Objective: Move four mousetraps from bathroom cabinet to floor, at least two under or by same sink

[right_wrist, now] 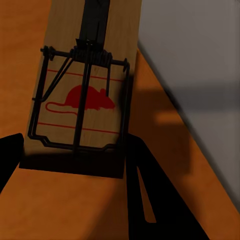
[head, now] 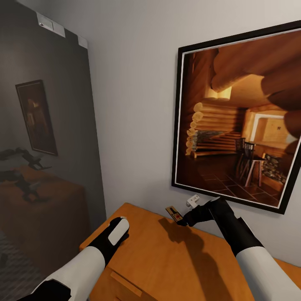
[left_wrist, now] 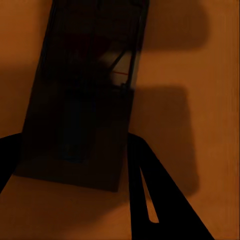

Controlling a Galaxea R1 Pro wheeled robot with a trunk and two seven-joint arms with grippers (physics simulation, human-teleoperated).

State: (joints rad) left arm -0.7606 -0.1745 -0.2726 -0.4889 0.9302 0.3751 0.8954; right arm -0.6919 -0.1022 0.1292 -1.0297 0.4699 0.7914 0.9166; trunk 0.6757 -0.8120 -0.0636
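My right gripper [head: 181, 219] is shut on a tan mousetrap [head: 172, 212], holding it just above the back of the orange-brown cabinet [head: 167, 259], near the wall. In the right wrist view this mousetrap [right_wrist: 82, 95] shows its dark wire and a red mouse mark between my black fingers [right_wrist: 150, 195]. My left gripper [head: 122, 222] points down over the cabinet's left end. In the left wrist view a second mousetrap [left_wrist: 85, 100], dark in shadow, sits between that gripper's fingers [left_wrist: 150, 190] over the cabinet top [left_wrist: 210, 125].
A large black-framed picture [head: 242, 125] of a log cabin room hangs on the grey wall behind the cabinet. The small white piece below it is part of my right gripper. At the left, a dim mirror panel [head: 46, 138] reflects my arms. A drawer front [head: 125, 286] shows below.
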